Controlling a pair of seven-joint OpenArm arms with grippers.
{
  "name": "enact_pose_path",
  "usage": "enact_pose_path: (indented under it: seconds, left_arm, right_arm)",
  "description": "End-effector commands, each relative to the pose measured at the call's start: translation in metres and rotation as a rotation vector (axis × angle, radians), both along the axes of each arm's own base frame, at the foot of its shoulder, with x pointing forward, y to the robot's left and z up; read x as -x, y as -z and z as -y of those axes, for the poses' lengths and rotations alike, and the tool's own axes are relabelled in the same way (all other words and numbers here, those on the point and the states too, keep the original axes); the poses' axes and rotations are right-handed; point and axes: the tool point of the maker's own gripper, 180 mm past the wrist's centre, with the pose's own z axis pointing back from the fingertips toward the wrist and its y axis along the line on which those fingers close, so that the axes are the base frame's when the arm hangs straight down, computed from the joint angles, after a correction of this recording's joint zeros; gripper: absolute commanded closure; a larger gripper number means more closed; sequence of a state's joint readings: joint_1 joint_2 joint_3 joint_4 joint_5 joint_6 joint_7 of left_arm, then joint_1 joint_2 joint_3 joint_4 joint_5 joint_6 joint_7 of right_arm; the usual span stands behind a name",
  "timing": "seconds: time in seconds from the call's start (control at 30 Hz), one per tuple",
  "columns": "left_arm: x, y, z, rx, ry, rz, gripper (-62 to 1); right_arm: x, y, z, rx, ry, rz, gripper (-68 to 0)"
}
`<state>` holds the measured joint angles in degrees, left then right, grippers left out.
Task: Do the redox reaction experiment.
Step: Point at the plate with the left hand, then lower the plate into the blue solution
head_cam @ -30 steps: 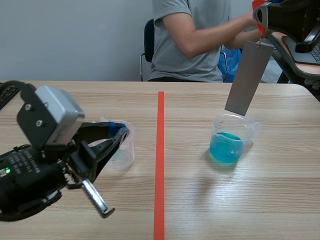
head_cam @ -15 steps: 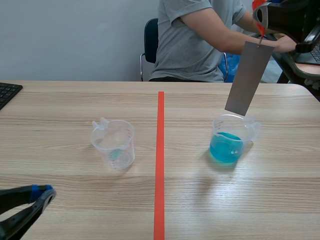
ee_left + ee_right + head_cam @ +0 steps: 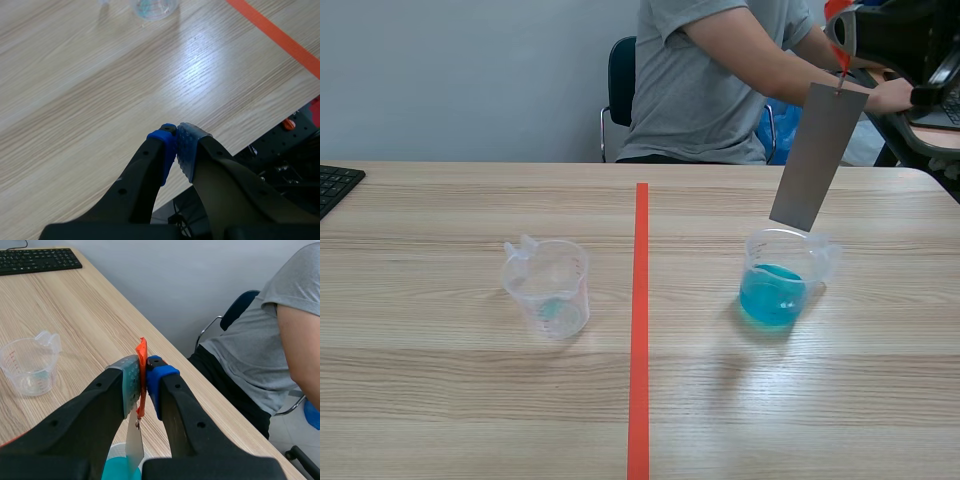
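- Pale wooden surface [image 3: 440, 400], with a person [image 3: 700, 90] seated at its far side.
- Grey metal strip [image 3: 817, 155] hangs beneath the right hand [image 3: 142, 367], whose pads pinch the strip's orange tag [image 3: 142, 352].
- Beaker of blue liquid [image 3: 775, 285] stands just under the strip's lower end.
- Clear beaker [image 3: 154, 6] stands well ahead of the left hand [image 3: 176, 139], which is closed on nothing.

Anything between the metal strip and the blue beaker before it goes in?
Nothing visible. The metal strip hangs from the orange tab pinched in the right gripper, its lower end just by the rim of the blue beaker, whose mouth is open and uncovered.
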<state>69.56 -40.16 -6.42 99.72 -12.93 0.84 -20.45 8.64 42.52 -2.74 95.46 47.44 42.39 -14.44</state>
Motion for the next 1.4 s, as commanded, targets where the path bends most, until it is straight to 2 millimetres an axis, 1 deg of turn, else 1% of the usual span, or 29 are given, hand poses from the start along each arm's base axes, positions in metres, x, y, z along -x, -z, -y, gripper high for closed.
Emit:
enact_pose_path:
  seconds: [0.0, 0.27, 1.13, 1.37]
  left_arm:
    - [-0.002, -0.007, 0.006, 0.039, -0.015, 0.016, -3.2]
    - [0.002, -0.001, 0.003, 0.019, -0.016, -0.016, -3.1]
    - [0.003, -0.001, 0.003, 0.017, -0.017, -0.019, -3.1]
    - [0.003, -0.001, 0.003, 0.017, -0.017, -0.019, -3.1]
  right_arm:
    - [0.001, -0.011, -0.003, -0.007, -0.018, 0.030, -1.1]
    - [0.001, -0.011, -0.003, -0.006, -0.018, 0.030, -1.1]
    - [0.001, -0.011, -0.003, -0.007, -0.018, 0.029, -1.1]
    - [-0.001, -0.001, -0.007, 0.005, -0.006, 0.024, -1.1]
